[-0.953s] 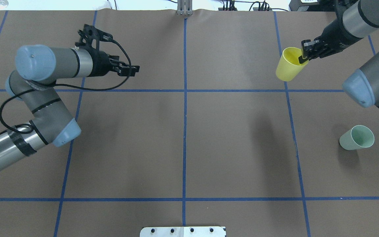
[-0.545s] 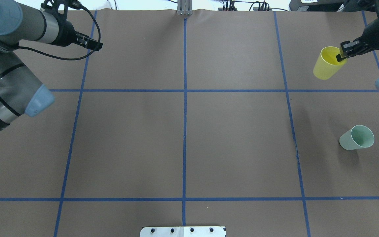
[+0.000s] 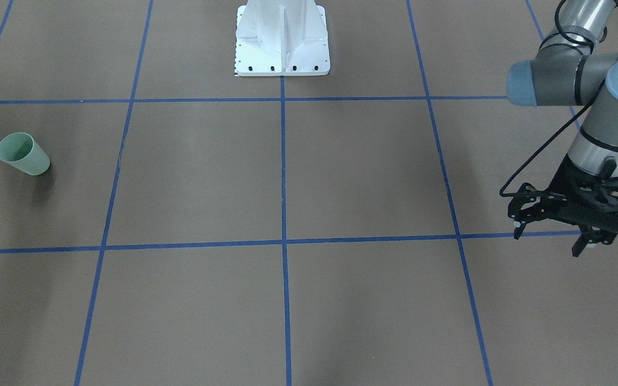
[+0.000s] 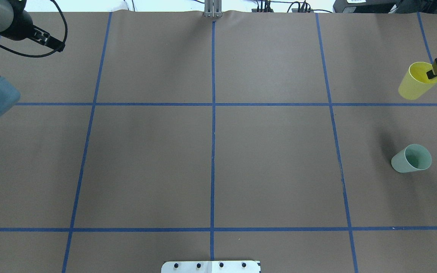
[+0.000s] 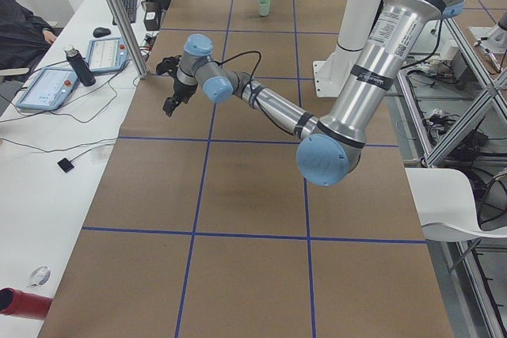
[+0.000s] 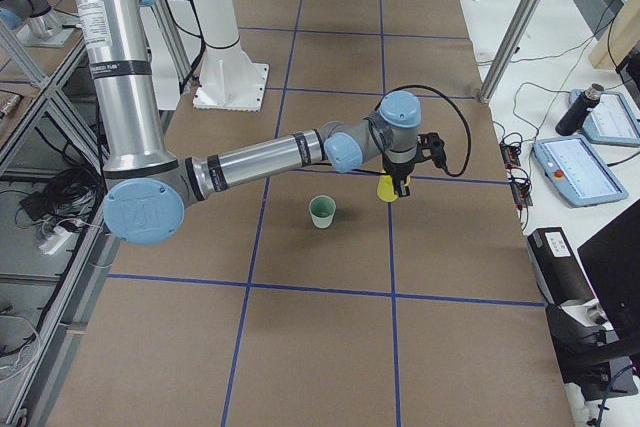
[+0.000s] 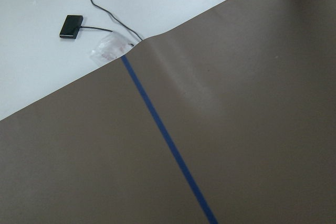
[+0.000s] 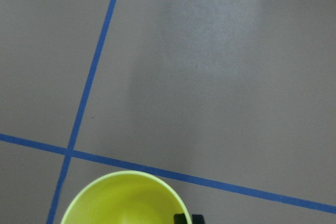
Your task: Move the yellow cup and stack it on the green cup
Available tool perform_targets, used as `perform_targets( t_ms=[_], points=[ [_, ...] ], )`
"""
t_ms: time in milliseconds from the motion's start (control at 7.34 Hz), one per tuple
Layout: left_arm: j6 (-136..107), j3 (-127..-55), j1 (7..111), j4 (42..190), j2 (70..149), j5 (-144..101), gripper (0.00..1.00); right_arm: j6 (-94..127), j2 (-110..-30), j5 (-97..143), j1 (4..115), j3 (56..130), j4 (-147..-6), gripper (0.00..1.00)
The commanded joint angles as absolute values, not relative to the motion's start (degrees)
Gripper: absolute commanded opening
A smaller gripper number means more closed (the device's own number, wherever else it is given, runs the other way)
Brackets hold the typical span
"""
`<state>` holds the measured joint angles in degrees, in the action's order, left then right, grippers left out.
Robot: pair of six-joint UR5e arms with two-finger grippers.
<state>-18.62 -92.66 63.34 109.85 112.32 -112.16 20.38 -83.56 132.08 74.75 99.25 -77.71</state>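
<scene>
The right gripper [image 4: 436,71] has carried the yellow cup [image 4: 412,86] farther toward the table's right edge over the past second. The left gripper [image 4: 57,44] has drawn back to the far left corner. The right jaws are clamped on the cup's rim, one finger inside the mouth and one against the outer wall. The cup hangs tilted beneath them and appears to be held clear of the brown table cover [image 4: 211,163]. The green cup [image 4: 412,159] stands upright on the cover, mouth open. It is lower than those jaws, well apart from them and nearer the robot's base. The left jaws seem to stand apart with nothing between them, far across the table from both cups. The transfer between arms looks finished, and the carry toward the stack looks under way. The yellow cup still has to be brought over the green one, righted and lowered in. With only a rim pinch, any tilt at entry could tip the green cup.
</scene>
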Motion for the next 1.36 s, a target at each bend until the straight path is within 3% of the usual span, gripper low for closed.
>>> perform_targets(
  t_ms=[0, 1226],
  points=[
    [-17.5, -92.6, 67.0, 100.4, 110.6, -114.1, 1.0, 21.4, -90.8, 132.9, 75.1, 107.2, -77.5, 0.0],
    [-12.1, -91.4, 70.6, 96.9, 107.9, -114.0, 1.0, 25.9, -100.7, 133.4, 70.0, 110.0, -67.4, 0.0]
  ],
)
